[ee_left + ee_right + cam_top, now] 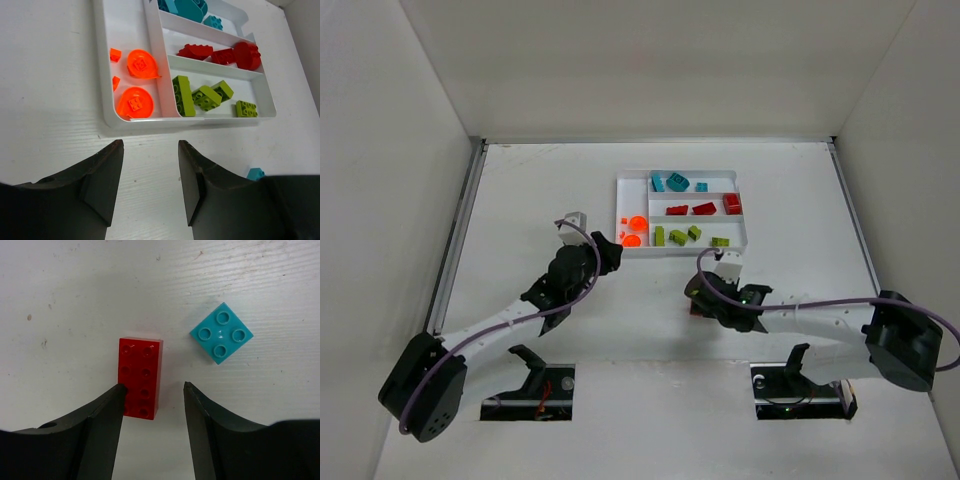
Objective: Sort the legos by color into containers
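Now, right fingers [100, 425] parted over red brick [140, 377], teal brick [221, 333] beside, left fingers [100, 175] parted, empty, facing tray [200, 120]

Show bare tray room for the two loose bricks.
White plastic tray: middle slot's left end is bare for the red rectangular brick; its right end is crowded. Top slot's right end suits the teal square brick.

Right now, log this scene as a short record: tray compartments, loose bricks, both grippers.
Tray: white, four compartments
Side section: orange pieces
Far slot: teal pieces
Middle slot: red pieces
Near slot: green bricks
Loose on table: red brick; teal brick beside it, apart
Left gripper: open, empty, facing the tray
Right gripper: open, around the red brick's near end, not clamped
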